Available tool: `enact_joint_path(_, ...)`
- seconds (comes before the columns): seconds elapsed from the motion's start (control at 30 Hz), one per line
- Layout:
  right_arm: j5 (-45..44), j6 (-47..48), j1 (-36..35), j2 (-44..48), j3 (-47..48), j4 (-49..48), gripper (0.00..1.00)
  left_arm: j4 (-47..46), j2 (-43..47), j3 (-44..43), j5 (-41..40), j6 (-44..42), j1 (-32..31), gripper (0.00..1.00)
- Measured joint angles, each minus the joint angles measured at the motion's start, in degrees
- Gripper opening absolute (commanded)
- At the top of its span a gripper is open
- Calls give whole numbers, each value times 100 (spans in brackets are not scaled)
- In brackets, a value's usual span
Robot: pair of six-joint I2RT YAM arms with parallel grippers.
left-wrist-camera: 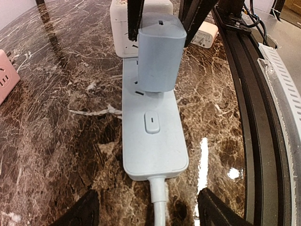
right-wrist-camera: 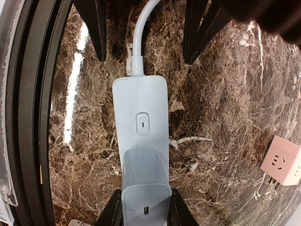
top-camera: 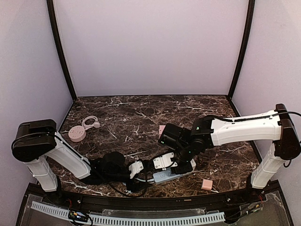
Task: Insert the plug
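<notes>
A pale blue-grey power strip (left-wrist-camera: 153, 141) lies flat on the marble table near the front edge; it also shows in the top view (top-camera: 165, 176) and the right wrist view (right-wrist-camera: 141, 108). My right gripper (right-wrist-camera: 146, 211) is shut on a matching blue-grey plug (left-wrist-camera: 160, 54), holding it upright over the strip's sockets. The plug's base is at the strip's face and its prongs are hidden. My left gripper (left-wrist-camera: 148, 213) is open, one finger on each side of the strip's white cable (left-wrist-camera: 159, 207), touching neither. In the top view only the right gripper is over the strip; the left one is at the cable.
A white cube adapter (left-wrist-camera: 123, 33) stands just behind the plug. Pink socket cubes lie nearby (right-wrist-camera: 282, 162) (top-camera: 206, 184). A pink round socket with a white cord (top-camera: 77, 133) lies at the back left. The black frame rail (left-wrist-camera: 256, 117) runs beside the strip.
</notes>
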State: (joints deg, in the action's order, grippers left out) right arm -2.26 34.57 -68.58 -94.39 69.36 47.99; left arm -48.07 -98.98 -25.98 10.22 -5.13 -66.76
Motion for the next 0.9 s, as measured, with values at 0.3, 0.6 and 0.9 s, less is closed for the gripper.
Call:
enact_joint_path(0.3,-39,-15,-4,0,0,7,0,4,0,0,-11,2,0,71)
enact_joint_path(0.6,-85,-66,-7,0,-2,24,0,0,-13,0,-11,20,0,71)
enact_joint_path(0.9,-428,-144,-149,-118,267,400,0,2,-33,2,-26,24,0,75)
